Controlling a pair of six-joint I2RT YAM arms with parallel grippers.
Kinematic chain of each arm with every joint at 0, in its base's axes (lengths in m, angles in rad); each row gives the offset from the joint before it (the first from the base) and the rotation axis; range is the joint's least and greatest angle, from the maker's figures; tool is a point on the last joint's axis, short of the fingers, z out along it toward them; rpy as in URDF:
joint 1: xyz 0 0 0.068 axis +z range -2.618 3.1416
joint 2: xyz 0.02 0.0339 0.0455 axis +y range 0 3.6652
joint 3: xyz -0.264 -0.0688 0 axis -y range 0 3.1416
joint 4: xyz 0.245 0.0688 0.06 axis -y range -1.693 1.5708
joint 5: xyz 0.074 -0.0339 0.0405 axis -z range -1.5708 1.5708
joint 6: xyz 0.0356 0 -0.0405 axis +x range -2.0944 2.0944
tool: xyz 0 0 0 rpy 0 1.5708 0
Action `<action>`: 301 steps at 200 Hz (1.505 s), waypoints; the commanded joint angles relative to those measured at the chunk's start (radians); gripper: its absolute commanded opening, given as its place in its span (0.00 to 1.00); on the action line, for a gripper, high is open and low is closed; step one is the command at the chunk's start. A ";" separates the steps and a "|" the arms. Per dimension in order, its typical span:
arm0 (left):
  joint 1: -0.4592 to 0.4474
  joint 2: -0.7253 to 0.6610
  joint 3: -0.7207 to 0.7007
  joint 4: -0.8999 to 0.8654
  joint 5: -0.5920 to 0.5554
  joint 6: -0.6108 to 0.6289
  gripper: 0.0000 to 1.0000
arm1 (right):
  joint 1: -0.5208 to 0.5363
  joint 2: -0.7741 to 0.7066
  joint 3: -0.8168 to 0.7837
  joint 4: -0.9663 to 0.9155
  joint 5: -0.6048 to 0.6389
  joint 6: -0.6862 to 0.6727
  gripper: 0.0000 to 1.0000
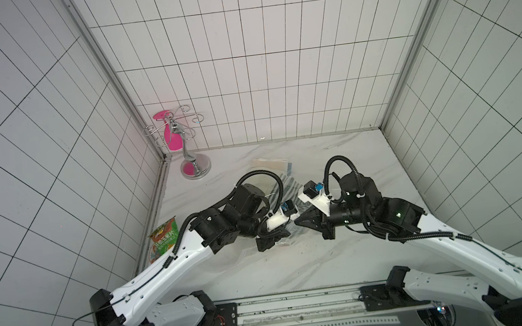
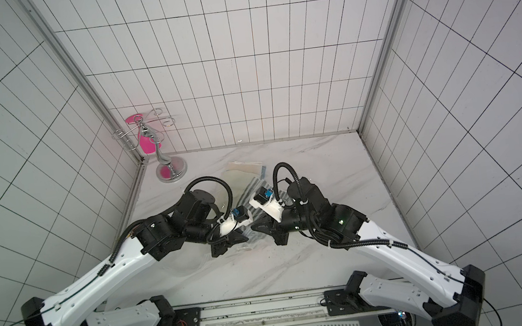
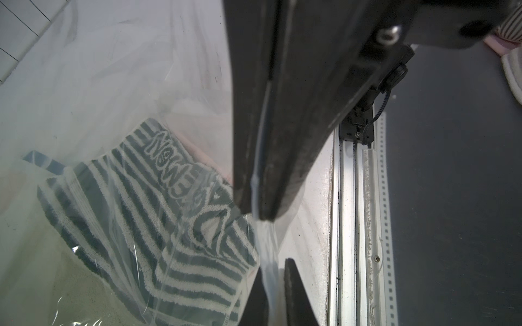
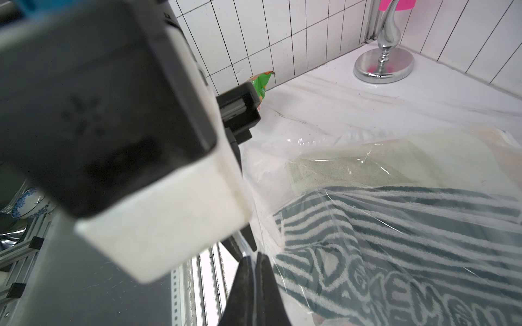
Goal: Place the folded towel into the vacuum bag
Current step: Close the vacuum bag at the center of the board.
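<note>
Pinching the bag (image 4: 324, 132) at its near edge, left gripper (image 3: 272, 271) and right gripper (image 4: 254, 261) are both clamped tight on the plastic; the striped towel (image 3: 169, 225) lies inside it on the table (image 1: 332, 256).

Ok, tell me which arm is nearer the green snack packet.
Left. The left arm runs right past the snack packet, its link overlapping the packet's edge in a top view. The right arm is over on the opposite side, well apart from it.
</note>
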 commanded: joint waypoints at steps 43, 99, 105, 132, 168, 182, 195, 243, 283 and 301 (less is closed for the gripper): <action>-0.008 0.027 -0.038 -0.076 -0.045 -0.005 0.00 | -0.094 -0.115 0.127 0.078 -0.066 0.014 0.00; -0.008 0.045 -0.057 -0.148 -0.134 -0.005 0.00 | -0.222 -0.120 0.161 0.111 -0.176 0.066 0.00; -0.008 0.050 -0.055 -0.157 -0.145 -0.003 0.00 | -0.233 -0.122 0.168 0.112 -0.182 0.068 0.00; -0.008 0.076 -0.002 -0.242 -0.222 0.006 0.00 | -0.283 -0.126 0.190 0.114 -0.205 0.067 0.00; -0.008 0.089 0.032 -0.284 -0.260 0.015 0.01 | -0.323 -0.121 0.209 0.117 -0.236 0.077 0.00; -0.008 0.096 0.038 -0.297 -0.264 0.015 0.02 | -0.336 -0.122 0.222 0.116 -0.243 0.077 0.00; -0.008 0.108 0.038 -0.314 -0.270 0.020 0.03 | -0.347 -0.123 0.231 0.116 -0.250 0.076 0.00; -0.009 0.094 0.055 -0.417 -0.335 0.012 0.04 | -0.374 -0.145 0.220 0.113 -0.252 0.074 0.00; 0.014 0.026 -0.050 -0.384 -0.366 0.013 0.04 | -0.392 -0.151 0.225 0.114 -0.263 0.075 0.00; 0.043 -0.002 -0.077 -0.354 -0.348 0.032 0.04 | -0.399 -0.154 0.233 0.115 -0.266 0.077 0.00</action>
